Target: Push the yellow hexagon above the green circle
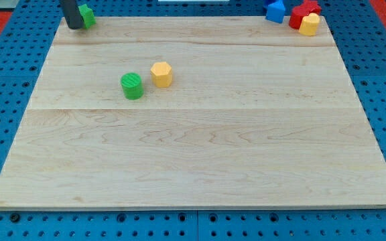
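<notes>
The yellow hexagon (161,73) lies on the wooden board (200,154) in the upper left part of the view. The green circle (132,86) lies just to its lower left, a small gap between them. My rod comes down at the view's top left, and my tip (74,27) rests at the board's top edge, far up and left of both blocks. A second green block (87,15) sits right against the rod on its right side.
At the board's top right corner lies a cluster: a blue block (275,11), a red block (302,13) and a yellow block (309,25). The board lies on a blue perforated surface (5,80).
</notes>
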Robot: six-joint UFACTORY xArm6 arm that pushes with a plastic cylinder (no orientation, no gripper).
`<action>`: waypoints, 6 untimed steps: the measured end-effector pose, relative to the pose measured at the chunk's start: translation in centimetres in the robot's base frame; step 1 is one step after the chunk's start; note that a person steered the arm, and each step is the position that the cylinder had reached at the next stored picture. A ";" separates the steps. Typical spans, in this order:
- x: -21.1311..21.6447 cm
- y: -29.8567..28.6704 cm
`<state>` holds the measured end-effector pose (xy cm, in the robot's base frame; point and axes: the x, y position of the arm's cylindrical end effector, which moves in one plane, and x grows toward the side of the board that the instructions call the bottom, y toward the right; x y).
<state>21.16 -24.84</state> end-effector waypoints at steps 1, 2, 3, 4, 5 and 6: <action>1.6 0.9; 3.3 6.3; 3.3 12.8; 6.3 20.4; 11.2 27.4; 14.7 29.1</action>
<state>35.83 4.25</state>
